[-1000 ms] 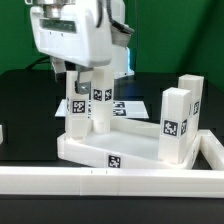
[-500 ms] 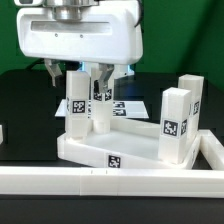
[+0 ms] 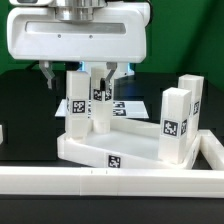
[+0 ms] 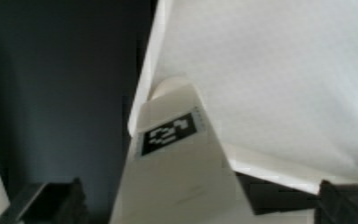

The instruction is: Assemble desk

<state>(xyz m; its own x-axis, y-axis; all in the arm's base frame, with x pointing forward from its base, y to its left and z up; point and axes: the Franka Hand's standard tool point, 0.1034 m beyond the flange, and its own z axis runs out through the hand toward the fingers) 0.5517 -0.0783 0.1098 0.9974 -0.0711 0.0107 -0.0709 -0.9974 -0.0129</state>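
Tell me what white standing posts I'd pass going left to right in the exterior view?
Leg under the gripper → leg just behind it → big front leg → back leg at the exterior view's right.

desk (image 3: 120,145): white | tags (image 3: 169,127): black-and-white squares | table (image 3: 25,105): black

leg (image 3: 77,103) between open end effector (image 3: 80,72) fingers

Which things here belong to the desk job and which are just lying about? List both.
Job:
desk slab
four legs
open gripper above the legs on the exterior view's left

Not part of it:
marker board
long white rail
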